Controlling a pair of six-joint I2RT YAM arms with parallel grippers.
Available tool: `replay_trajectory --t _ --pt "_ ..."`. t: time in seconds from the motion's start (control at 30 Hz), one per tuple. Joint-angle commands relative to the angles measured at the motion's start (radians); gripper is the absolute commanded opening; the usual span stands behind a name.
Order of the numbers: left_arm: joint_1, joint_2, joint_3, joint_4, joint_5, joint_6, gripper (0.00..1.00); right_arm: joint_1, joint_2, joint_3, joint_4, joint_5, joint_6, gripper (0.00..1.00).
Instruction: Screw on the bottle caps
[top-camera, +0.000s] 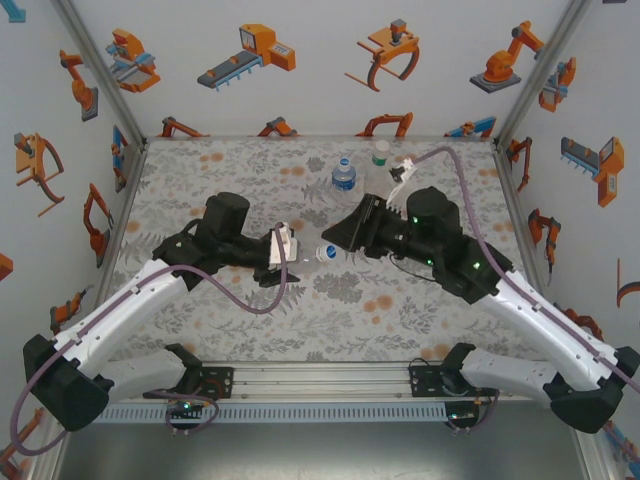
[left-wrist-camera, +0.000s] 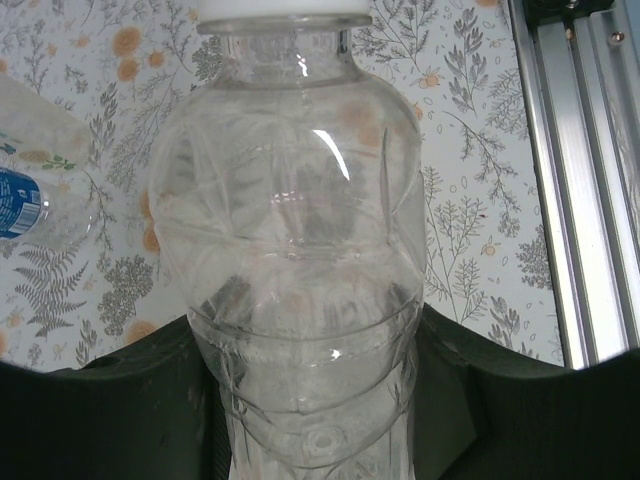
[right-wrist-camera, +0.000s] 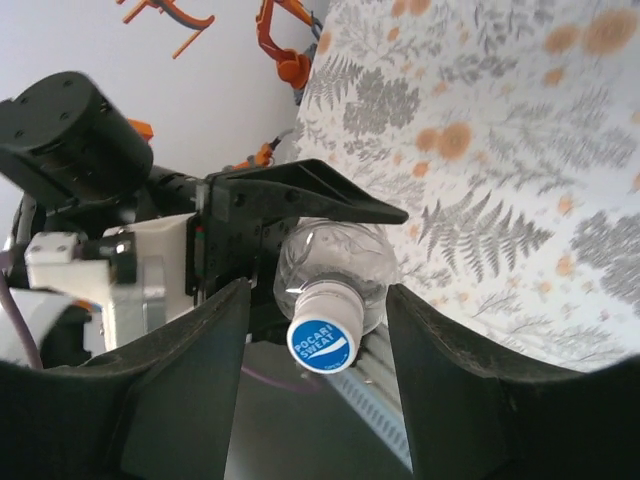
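My left gripper (left-wrist-camera: 320, 400) is shut on the lower body of the clear unlabelled bottle (left-wrist-camera: 295, 240), held lying level above the mat. A white cap with a blue printed top (right-wrist-camera: 323, 335) sits on the bottle's neck, and its white rim (left-wrist-camera: 285, 8) shows at the top of the left wrist view. My right gripper (right-wrist-camera: 318, 350) is open and still short of the cap. In the top view the two grippers (top-camera: 290, 250) (top-camera: 337, 238) face each other at the mat's centre, the cap (top-camera: 326, 252) between them.
Two more bottles stand upright at the back of the mat: a clear one with a blue label (top-camera: 344, 177) and a pale one with a green cap (top-camera: 380, 152). The white piece with a cable (top-camera: 402, 172) beside them is part of my right arm. An aluminium rail (left-wrist-camera: 580, 180) runs along the near edge.
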Motion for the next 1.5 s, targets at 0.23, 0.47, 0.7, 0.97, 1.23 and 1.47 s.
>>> replay_trajectory --t 0.23,0.47,0.7,0.97,1.23,1.47 --pt "-0.001 -0.011 0.022 -0.039 0.063 0.039 0.00 -0.007 0.032 0.179 -0.179 -0.330 -1.022 0.50" --pt "-0.002 -0.009 0.022 -0.048 0.073 0.040 0.00 0.005 0.023 0.130 -0.235 -0.529 -1.496 0.51" --pt "-0.003 0.006 0.035 -0.068 0.101 0.049 0.00 0.022 0.067 0.145 -0.257 -0.494 -1.642 0.52" --pt "-0.003 0.004 0.036 -0.076 0.104 0.051 0.00 0.047 0.115 0.165 -0.281 -0.494 -1.673 0.51" --pt "-0.002 0.006 0.038 -0.079 0.106 0.052 0.00 0.057 0.115 0.161 -0.265 -0.489 -1.673 0.47" --pt "-0.003 0.008 0.040 -0.081 0.106 0.051 0.00 0.058 0.113 0.168 -0.265 -0.490 -1.674 0.46"
